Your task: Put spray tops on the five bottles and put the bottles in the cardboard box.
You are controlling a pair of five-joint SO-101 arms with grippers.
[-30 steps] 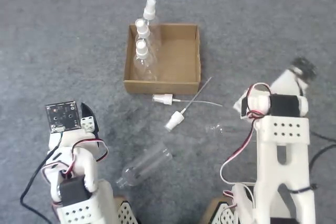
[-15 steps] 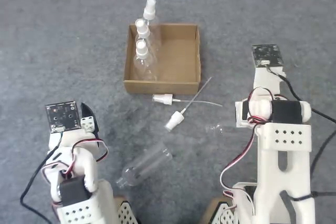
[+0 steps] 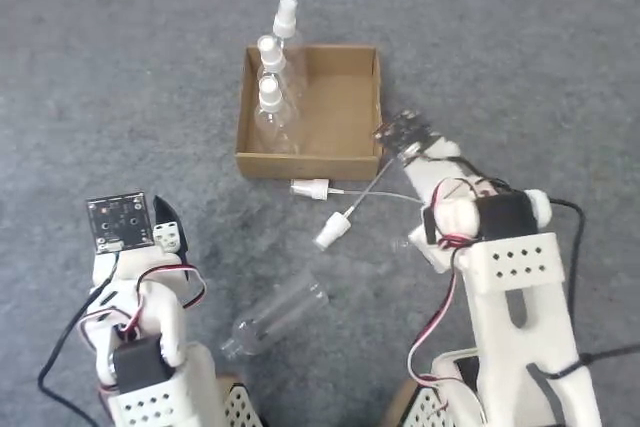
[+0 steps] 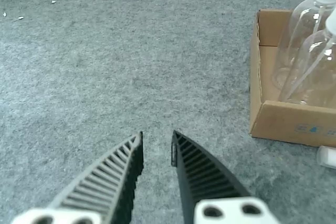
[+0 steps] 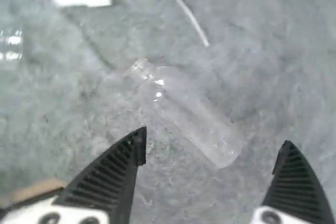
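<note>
The left tool (image 4: 157, 137) hangs low over the grey table (image 3: 120, 77), well short of the cardboard box (image 3: 330, 163) and off to its left, its fingers narrowly parted. One uncapped bottle (image 3: 276, 311) lies well in front of the box. The right tool (image 5: 213, 137) is spread wide above a second uncapped bottle (image 5: 188, 109), which lies near the box's front right corner. A spray top (image 3: 311, 187) lies just before the box's front wall, and a second spray top (image 3: 333, 232) lies slightly nearer. Three capped bottles (image 3: 273, 117) stand along the box's left side.
</note>
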